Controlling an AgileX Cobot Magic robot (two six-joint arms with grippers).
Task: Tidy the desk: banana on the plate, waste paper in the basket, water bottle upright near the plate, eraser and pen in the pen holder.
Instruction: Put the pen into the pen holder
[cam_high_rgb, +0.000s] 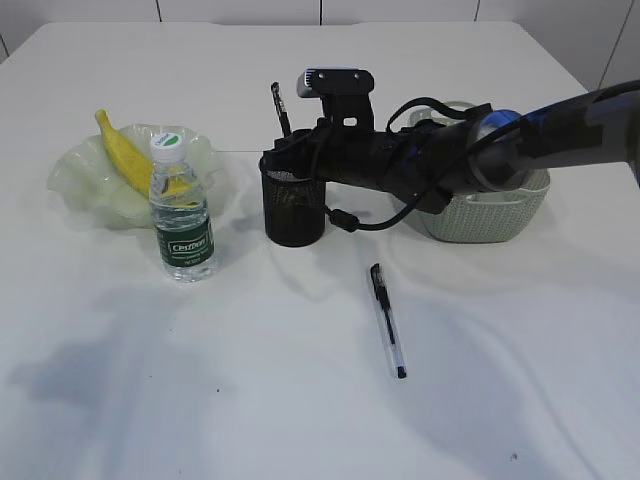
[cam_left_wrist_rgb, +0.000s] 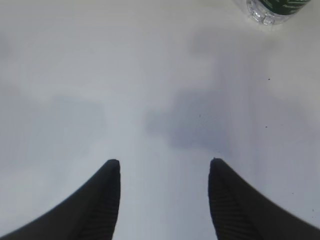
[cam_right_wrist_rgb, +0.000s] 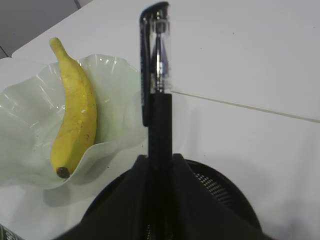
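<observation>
Two pens show: one held upright in the right gripper (cam_right_wrist_rgb: 160, 175) above the pen holder (cam_high_rgb: 293, 207), another pen (cam_high_rgb: 388, 320) lying on the table. The banana (cam_high_rgb: 127, 155) rests in the plate (cam_high_rgb: 80, 185). Only the left wrist view shows the left gripper (cam_left_wrist_rgb: 164, 172), spread and empty.

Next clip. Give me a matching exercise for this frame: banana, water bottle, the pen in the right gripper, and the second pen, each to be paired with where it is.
Things:
1. banana
2. water bottle
3. pen in the right gripper
4. second pen

Places:
A. lying flat on the bare table, in front of the pen holder
B. standing upright beside the plate
C. lying on the plate
D. held upright between the fingers, above the pen holder's opening

Pairs: 1-C, 2-B, 3-D, 4-A
</observation>
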